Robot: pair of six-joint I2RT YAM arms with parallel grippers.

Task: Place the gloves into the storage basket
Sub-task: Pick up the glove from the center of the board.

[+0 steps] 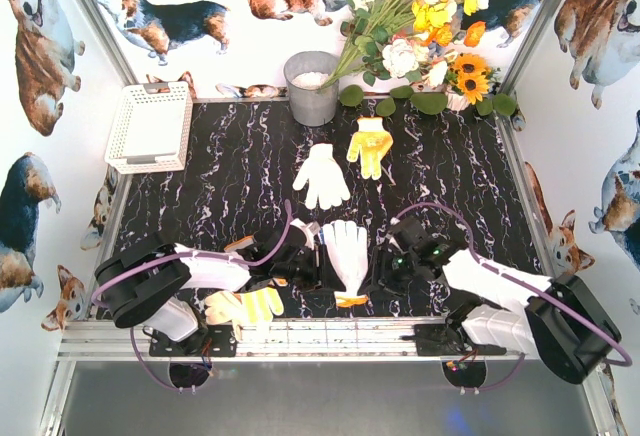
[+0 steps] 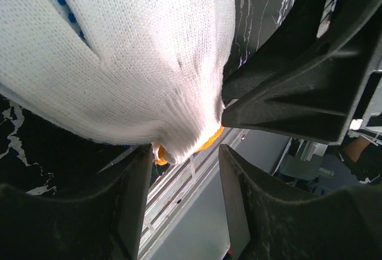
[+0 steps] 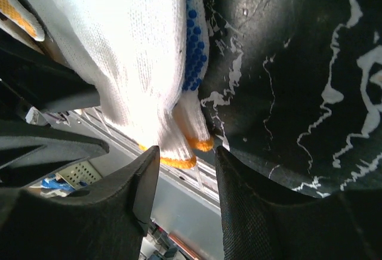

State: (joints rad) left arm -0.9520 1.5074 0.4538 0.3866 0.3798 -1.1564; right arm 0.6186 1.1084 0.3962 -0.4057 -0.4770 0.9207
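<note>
Gloves (image 1: 321,176) lie on the tabletop (image 1: 460,186). From above, an orange-cuffed white glove (image 1: 348,254) sits between left claw (image 1: 312,261) and right claw (image 1: 380,271), well apart from the storage basket (image 1: 150,126). Left wrist: claw spread, cuff just ahead of its gap. Right wrist: spread likewise, cuff just ahead.

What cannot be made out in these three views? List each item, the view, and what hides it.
Grey bucket contents: top view, too small and pale.
Yellow-striped glove: top view, the left arm covers one end.
Orange-cuffed white glove: both wrist views cut its fingers off at the frame edge.
Whether the left gripper or right gripper touches that glove: arms block the top view; wrist views are too close.
</note>
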